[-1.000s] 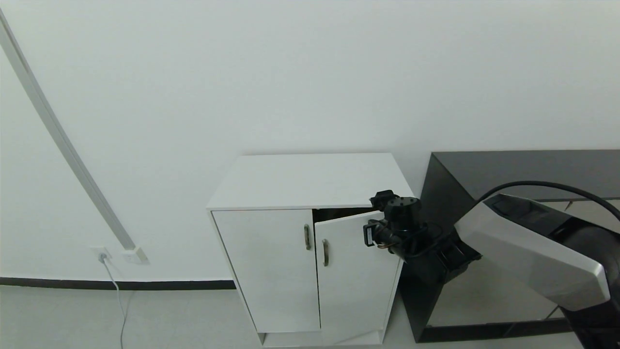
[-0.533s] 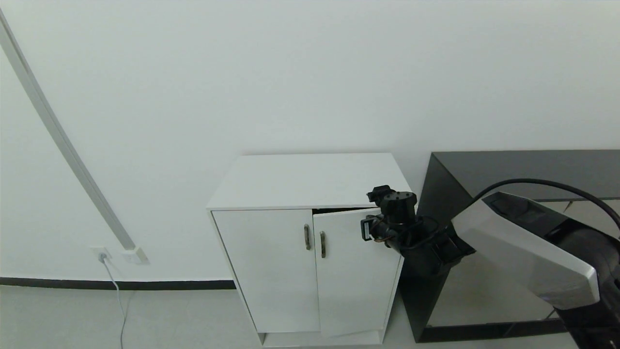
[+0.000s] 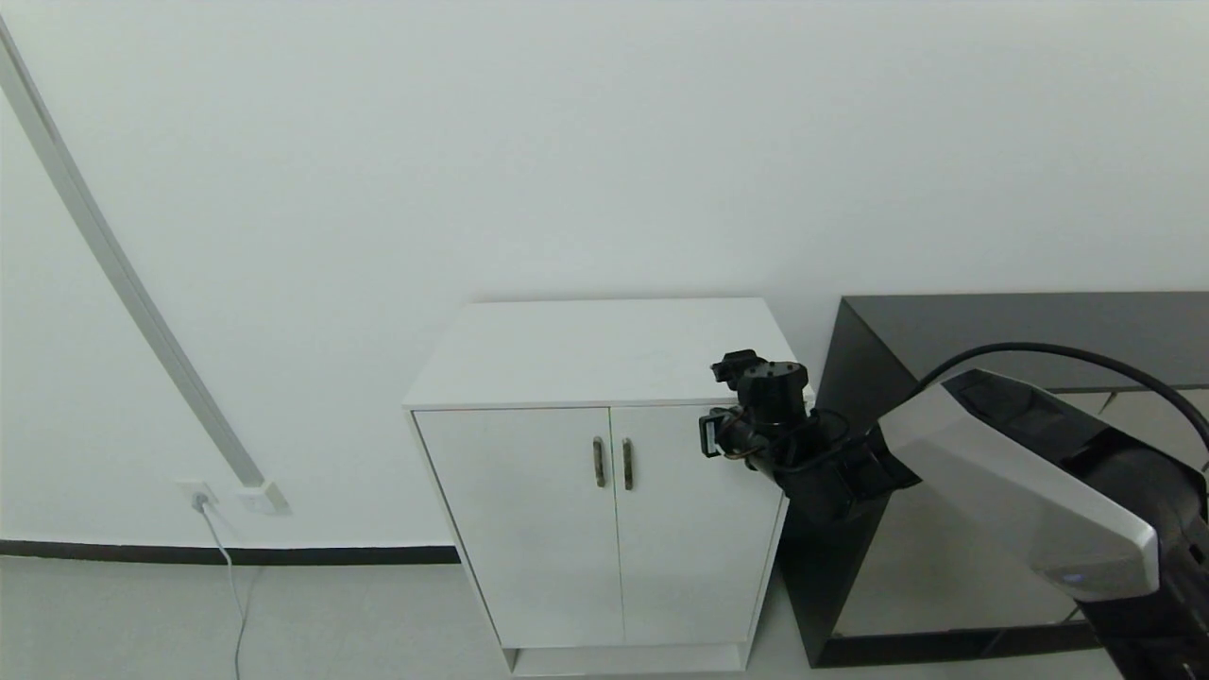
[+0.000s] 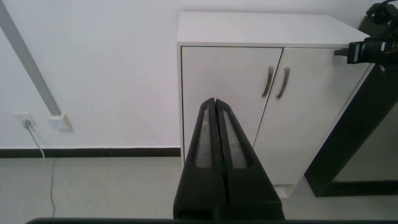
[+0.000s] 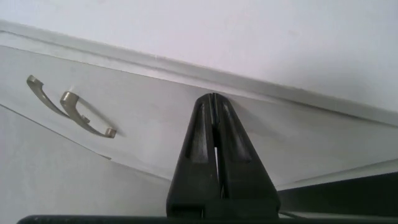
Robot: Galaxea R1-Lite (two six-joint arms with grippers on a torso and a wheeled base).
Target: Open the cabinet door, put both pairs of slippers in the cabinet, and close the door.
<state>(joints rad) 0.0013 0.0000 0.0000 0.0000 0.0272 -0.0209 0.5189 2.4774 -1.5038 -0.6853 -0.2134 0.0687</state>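
White cabinet (image 3: 604, 354) at 6 o'clock, looks fully closed. My right gripper (image 5: 214, 98), fingers together, tip against right door (image 3: 694, 538), 3 o'clock of handles (image 3: 627, 464). My left gripper (image 4: 215, 101) pinched together too, well back. I'd press square, lightly, then back straight off.

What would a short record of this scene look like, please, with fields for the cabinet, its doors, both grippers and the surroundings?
cabinet: white, on the floor against the wall
doors: left door and right door both shut, handles side by side at the middle
right gripper: shut, at the right door's upper outer corner; contact cannot be told
left gripper: shut, held back from the cabinet, pointing at it
surroundings: black table right of the cabinet; socket with a cable on the wall to its left
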